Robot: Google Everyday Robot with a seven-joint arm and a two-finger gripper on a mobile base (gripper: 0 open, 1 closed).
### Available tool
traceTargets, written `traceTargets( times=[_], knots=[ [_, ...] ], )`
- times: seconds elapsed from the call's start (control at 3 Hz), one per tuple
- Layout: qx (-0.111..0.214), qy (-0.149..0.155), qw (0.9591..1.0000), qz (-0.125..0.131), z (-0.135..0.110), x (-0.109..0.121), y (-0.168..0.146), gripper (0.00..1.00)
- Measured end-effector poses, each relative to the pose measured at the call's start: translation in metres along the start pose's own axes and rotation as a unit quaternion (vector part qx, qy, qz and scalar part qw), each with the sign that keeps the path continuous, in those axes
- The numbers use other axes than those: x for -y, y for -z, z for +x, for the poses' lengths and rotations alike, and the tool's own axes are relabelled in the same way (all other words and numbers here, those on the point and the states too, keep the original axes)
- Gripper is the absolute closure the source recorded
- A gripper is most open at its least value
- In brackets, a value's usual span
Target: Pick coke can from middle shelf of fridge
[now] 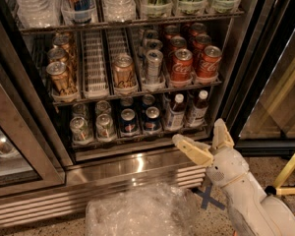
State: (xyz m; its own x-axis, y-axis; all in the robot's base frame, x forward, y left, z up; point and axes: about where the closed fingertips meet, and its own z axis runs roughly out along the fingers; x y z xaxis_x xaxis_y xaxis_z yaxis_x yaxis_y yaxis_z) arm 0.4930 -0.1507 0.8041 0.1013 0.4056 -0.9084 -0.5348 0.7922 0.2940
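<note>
A big fridge (238,82) with dark frames and glass doors, open at the front. Inside, a dark wire middle shelf (132,93) with long white ribbed lanes (95,63) and a clear lip along the front.

On the right part of the middle shelf, a red metal coke can (181,64) with white writing and a silver top, standing up at the front of its lane. Just beside it on the right, a second red can (208,61) of the same kind, with more red ones lined up behind both. Left of the coke can, a tall silver can (153,65), then a gold-tan can (123,72).

One shelf down, small silver cans (81,128), dark blue cans (129,121) and little bottles (174,109).

Down low on the right, in front of the shiny steel base (128,165) of the fridge, the cream two-finger gripper (199,134). Fingers (192,151) spread wide apart, with nothing held between them. One pointing left, the other pointing up toward the little bottles. Well below the middle shelf and well apart from the coke can.

On the floor near the gripper, a crumpled heap of clear plastic wrap (142,213) and a small blue tape cross (206,199).
</note>
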Motion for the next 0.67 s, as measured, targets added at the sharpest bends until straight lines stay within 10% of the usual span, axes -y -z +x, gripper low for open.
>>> traceTargets(
  times=[0.33, 0.67],
  knots=[
    [-0.005, 0.059, 0.9982, 0.005, -0.003, 0.009, -0.008, 0.0],
    [-0.007, 0.17, 0.9851, 0.024, -0.011, 0.035, -0.022, 0.0]
  ],
)
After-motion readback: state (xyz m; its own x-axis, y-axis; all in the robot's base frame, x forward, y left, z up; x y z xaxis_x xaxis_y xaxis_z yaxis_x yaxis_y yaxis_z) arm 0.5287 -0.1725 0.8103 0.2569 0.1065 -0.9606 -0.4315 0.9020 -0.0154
